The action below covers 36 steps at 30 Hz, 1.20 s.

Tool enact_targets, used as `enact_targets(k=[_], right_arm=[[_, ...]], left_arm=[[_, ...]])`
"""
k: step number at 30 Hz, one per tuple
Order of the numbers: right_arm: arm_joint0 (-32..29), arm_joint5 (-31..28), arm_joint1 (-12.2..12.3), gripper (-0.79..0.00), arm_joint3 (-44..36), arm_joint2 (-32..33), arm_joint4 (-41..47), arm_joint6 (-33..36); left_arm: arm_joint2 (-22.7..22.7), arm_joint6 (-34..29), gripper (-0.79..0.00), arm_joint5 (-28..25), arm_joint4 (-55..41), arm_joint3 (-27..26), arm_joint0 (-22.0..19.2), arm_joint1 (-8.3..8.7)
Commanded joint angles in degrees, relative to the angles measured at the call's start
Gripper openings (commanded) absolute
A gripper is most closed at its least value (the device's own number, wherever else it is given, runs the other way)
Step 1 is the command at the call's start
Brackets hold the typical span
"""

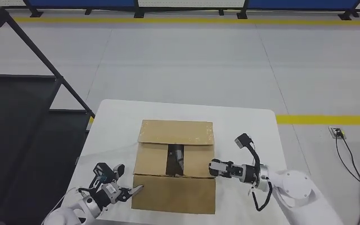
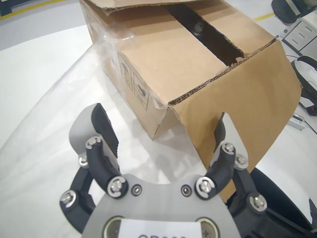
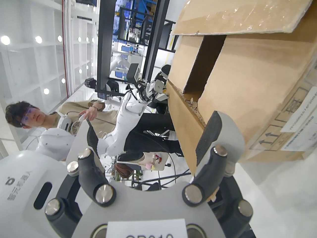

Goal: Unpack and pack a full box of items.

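Note:
A brown cardboard box stands mid-table. Its far flap leans in over the inner flaps and its near flap slopes out toward me. The two inner flaps lie almost flat, and a narrow gap between them shows a dark item. My left gripper is open at the box's near left corner, with one finger against the near flap. On the box's right side, my right gripper is open, with nothing between its fingers.
The white table has bare room to the left, right and behind the box. A clear plastic film lies on the table by the box's left side. A black frame stands off the table's left edge.

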Motion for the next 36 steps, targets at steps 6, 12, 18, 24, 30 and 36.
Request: enact_targets(k=[6,12,18,24,30,36], right_arm=[[7.1,8.0,-1.8,0.000,6.3,-5.8,0.2,-7.2],[10.9,6.6,-3.2,0.000,10.0,-7.9,2.4,-10.9],[13.8,3.1,-4.7,0.000,11.5,-9.3,4.0,-18.3],[20.8,3.8,-7.1,0.000,16.6,-13.4,0.5,-27.9],[26.8,0.5,-9.5,0.000,23.4,-17.3,-1.2,-32.0],[26.8,0.5,-9.5,0.000,23.4,-17.3,-1.2,-32.0]], left_arm=[[0.0,0.0,0.000,0.0,0.0,0.0,0.0,0.00],[0.0,0.0,0.000,0.0,0.0,0.0,0.0,0.00],[0.0,0.0,0.000,0.0,0.0,0.0,0.0,0.00],[0.0,0.0,0.000,0.0,0.0,0.0,0.0,0.00],[0.0,0.0,0.000,0.0,0.0,0.0,0.0,0.00],[0.0,0.0,0.000,0.0,0.0,0.0,0.0,0.00]])
